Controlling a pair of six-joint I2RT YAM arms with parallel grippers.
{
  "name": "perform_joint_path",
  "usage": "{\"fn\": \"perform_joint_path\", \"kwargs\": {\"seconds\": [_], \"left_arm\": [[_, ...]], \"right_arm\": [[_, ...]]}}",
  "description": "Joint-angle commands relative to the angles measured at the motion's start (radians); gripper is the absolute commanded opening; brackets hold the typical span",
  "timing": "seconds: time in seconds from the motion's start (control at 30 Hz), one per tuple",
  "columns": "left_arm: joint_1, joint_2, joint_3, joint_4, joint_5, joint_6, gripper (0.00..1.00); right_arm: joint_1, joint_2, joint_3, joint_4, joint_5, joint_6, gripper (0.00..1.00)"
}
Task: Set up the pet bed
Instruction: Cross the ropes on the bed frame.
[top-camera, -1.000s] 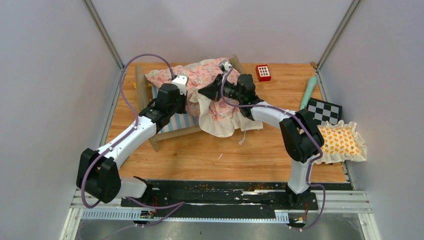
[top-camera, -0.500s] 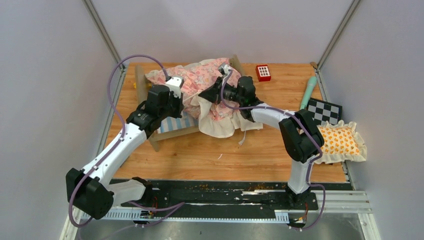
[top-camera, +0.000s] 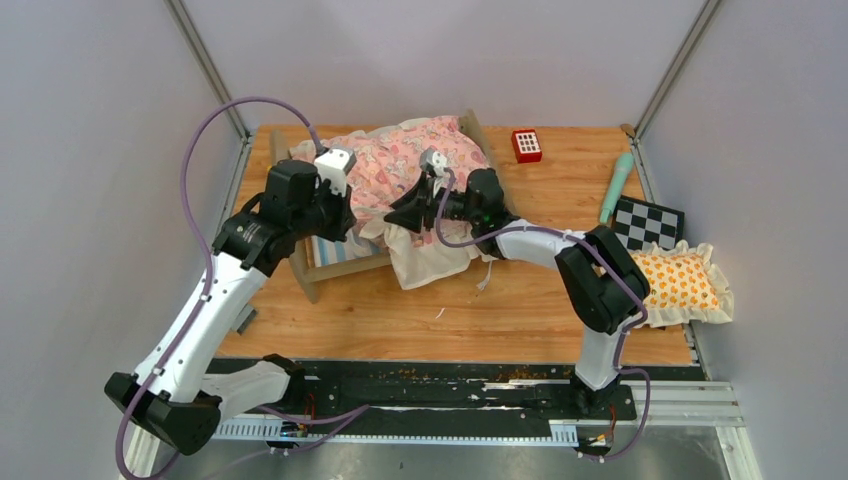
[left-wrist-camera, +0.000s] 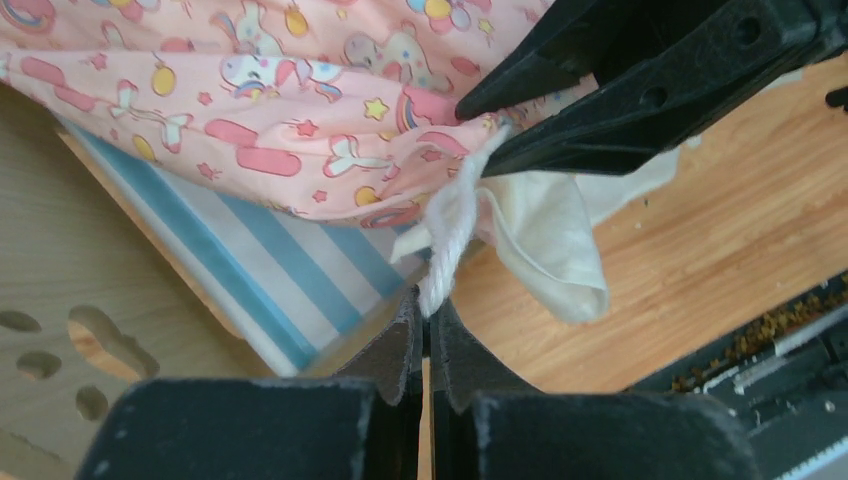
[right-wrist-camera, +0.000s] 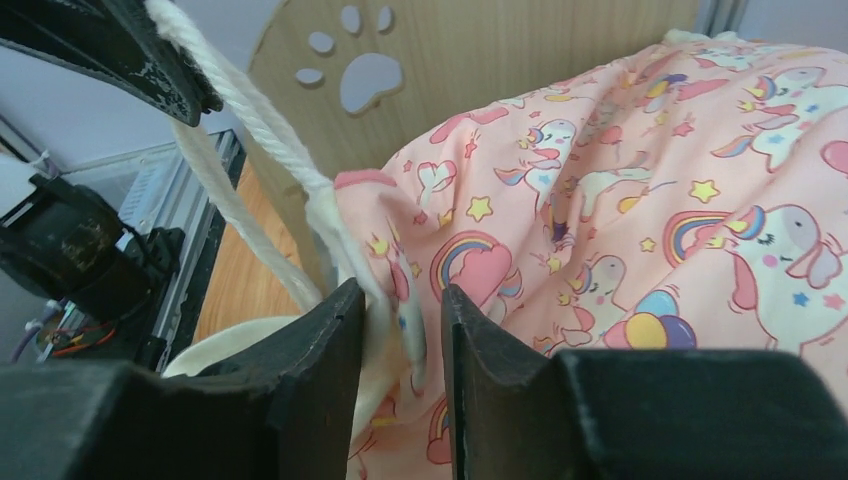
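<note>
The pet bed (top-camera: 345, 265) stands at the back left, its paw-print headboard (right-wrist-camera: 370, 80) on the left end. The pink unicorn quilt (top-camera: 400, 165) lies bunched over the striped mattress (top-camera: 335, 248), its cream ruffle hanging off the near side. My left gripper (top-camera: 345, 215) is shut on a white cord (left-wrist-camera: 445, 240) at the quilt's edge, just above the mattress (left-wrist-camera: 270, 270). My right gripper (top-camera: 397, 215) is right beside it, its jaws apart with the quilt's edge (right-wrist-camera: 400, 300) hanging loosely between them. Its fingers (left-wrist-camera: 620, 90) also show in the left wrist view.
An orange-patterned frilled pillow (top-camera: 680, 285) lies at the right edge of the table, next to a checkerboard card (top-camera: 648, 222) and a teal stick (top-camera: 617, 185). A red keypad toy (top-camera: 527, 145) sits to the right of the bed. Grey walls close in on both sides.
The left gripper has lifted the quilt's cord. The right gripper has moved toward the near side and opened its jaws. The quilt covers more of the bed.
</note>
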Motion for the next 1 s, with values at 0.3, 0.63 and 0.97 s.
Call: {"fn": "perform_joint_path", "kwargs": {"seconds": [0.3,0.63,0.97], "left_arm": [[0.005,-0.202,-0.122,-0.219,0.108,-0.075,0.05],[0.005,-0.395,-0.183,-0.351,0.104,-0.144,0.63],[0.005,-0.469,-0.137,-0.372,-0.225,-0.231,0.67]], "right_arm": [[0.052,-0.273,-0.167,0.036,0.010,-0.173,0.44],[0.142,-0.397,-0.268,-0.080,0.178,-0.188,0.46],[0.310,-0.444,-0.303,-0.205,0.335,-0.173,0.42]]}}
